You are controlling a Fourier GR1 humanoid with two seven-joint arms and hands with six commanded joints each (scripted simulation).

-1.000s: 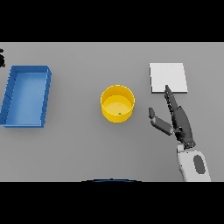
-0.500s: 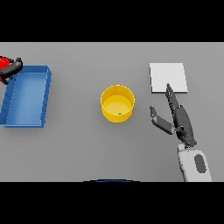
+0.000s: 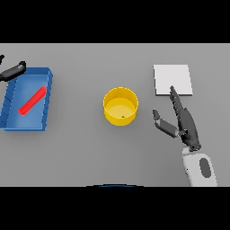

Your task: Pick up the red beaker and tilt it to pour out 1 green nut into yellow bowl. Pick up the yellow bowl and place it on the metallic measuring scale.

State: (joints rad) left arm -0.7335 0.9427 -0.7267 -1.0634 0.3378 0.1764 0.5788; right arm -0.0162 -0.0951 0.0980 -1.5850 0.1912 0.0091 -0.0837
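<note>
Since half a second ago the red beaker (image 3: 32, 100) has left the left hand (image 3: 12, 71) and now lies on its side inside the blue tray (image 3: 48, 96), slanting from lower left to upper right across the tray floor. That hand sits at the view's far left edge, just over the tray's upper left corner — only dark fingers show there, stretched out and holding nothing.

At the middle of the grey surface (image 3: 85, 148) stands the yellow bowl (image 3: 120, 106), upright, with a small green nut (image 3: 123, 117) resting on its floor near the front wall. Bare surface surrounds the bowl on every side; it is well apart from the tray on its left and from the right hand (image 3: 185, 123) on its right.

This right hand rests over the surface with fingers straight and pointing away from the robot, thumb spread out toward the bowl, gripping nothing. Its fingertips (image 3: 172, 90) reach the near edge of the metallic measuring scale (image 3: 173, 79) — a pale square plate lying flat toward the back right, with nothing on it. A strip of open surface lies between bowl and scale.
</note>
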